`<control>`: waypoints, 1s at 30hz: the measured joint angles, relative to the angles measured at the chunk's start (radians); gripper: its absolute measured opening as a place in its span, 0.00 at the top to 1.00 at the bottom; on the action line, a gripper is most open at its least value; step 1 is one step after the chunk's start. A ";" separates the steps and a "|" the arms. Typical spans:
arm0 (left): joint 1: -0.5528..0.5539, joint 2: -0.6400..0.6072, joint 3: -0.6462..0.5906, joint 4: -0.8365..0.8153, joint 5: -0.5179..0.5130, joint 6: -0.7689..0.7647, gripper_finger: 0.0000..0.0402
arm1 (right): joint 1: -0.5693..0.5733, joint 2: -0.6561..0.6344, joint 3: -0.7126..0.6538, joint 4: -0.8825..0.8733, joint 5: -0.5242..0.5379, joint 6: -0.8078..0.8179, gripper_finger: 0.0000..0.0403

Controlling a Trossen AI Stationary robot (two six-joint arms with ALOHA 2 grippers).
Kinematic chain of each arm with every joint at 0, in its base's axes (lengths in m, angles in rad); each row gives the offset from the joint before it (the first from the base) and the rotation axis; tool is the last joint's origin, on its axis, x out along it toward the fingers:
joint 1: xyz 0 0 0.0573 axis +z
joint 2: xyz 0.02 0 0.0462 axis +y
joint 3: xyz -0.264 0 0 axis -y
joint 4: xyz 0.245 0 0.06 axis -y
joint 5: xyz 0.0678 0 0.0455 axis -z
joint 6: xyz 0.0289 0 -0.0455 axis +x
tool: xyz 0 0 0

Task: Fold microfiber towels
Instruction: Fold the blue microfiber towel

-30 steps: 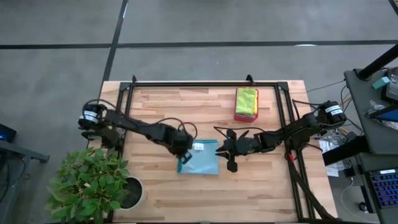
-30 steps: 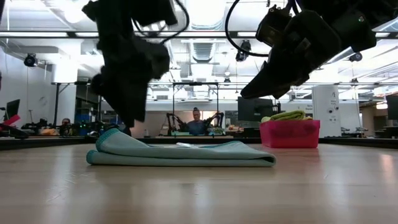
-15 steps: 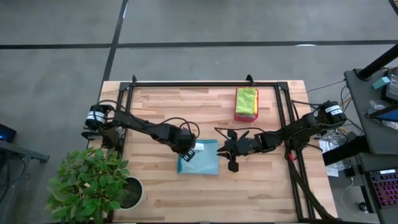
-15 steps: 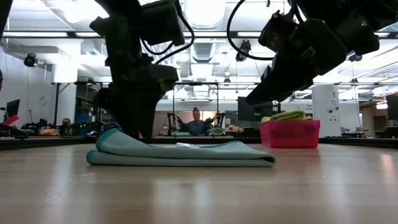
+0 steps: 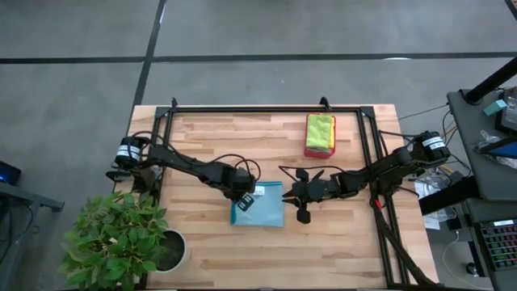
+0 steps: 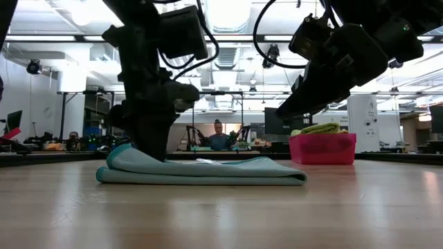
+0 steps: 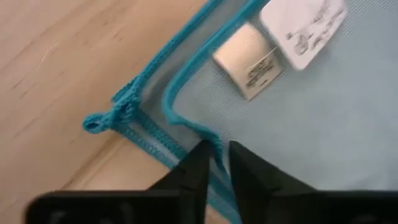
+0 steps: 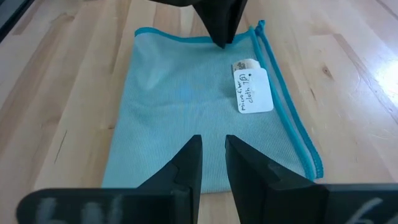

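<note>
A light blue microfiber towel (image 5: pixel 262 208) lies folded flat on the wooden table, with two white tags (image 8: pixel 252 90) on top near its far edge. My left gripper (image 5: pixel 245 196) stands down on the towel's far left corner, closing on its teal hem. My right gripper (image 5: pixel 299 196) hovers slightly open just right of the towel and clear above the table (image 6: pixel 304 97), holding nothing. More towels, lime green and yellow, lie stacked in the pink-red tray (image 5: pixel 308 149) at the far right. My left gripper is closing on the teal hem of the towel's top layer (image 7: pixel 208 134) with its two fingertips, close to the far left corner. The fingers come from above, pointing down. The towel lies flat on the table, layers stacked, nothing lifted.
A potted plant (image 5: pixel 121 238) stands at the table's near left corner. A black frame rail (image 5: pixel 266 108) runs along the far edge and down both sides. Bare wood lies in front of the towel. A person sits in the room far behind the table (image 6: pixel 219 137).
My left gripper has moved a little toward the table's far and right edges and come down onto the towel's far left corner. The towel has stayed where it was.
</note>
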 joint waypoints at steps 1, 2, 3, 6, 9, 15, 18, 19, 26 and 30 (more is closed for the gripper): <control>0.000 0.000 0.000 -0.003 0.000 0.003 0.92 | 0.000 0.000 0.000 0.000 0.000 0.000 0.85; 0.000 0.000 0.000 -0.003 -0.001 0.006 0.95 | 0.000 0.000 0.000 0.000 0.000 0.000 0.85; 0.000 0.000 0.000 -0.002 -0.005 0.007 0.98 | 0.000 0.000 0.000 0.000 0.000 0.000 0.85; 0.000 -0.004 0.000 -0.004 -0.028 0.024 0.99 | 0.000 0.000 0.000 0.000 0.000 0.000 0.85; 0.000 -0.018 0.009 -0.040 -0.042 0.028 1.00 | 0.000 0.000 0.000 0.000 0.000 0.000 0.85; 0.002 -0.060 0.030 -0.132 -0.080 0.034 1.00 | 0.000 0.000 -0.002 0.004 0.000 0.000 0.85; 0.002 -0.067 0.027 -0.144 -0.128 0.046 1.00 | -0.001 0.000 -0.002 0.008 0.000 -0.007 0.85; 0.002 -0.068 0.026 -0.145 -0.141 0.050 1.00 | -0.001 0.000 -0.002 0.008 0.000 -0.008 0.85; 0.002 -0.025 0.020 -0.144 -0.180 0.032 1.00 | -0.001 0.000 -0.002 0.008 0.000 -0.007 0.85; 0.002 -0.005 0.018 -0.141 -0.180 0.024 1.00 | -0.001 0.000 -0.002 0.008 0.000 -0.006 0.85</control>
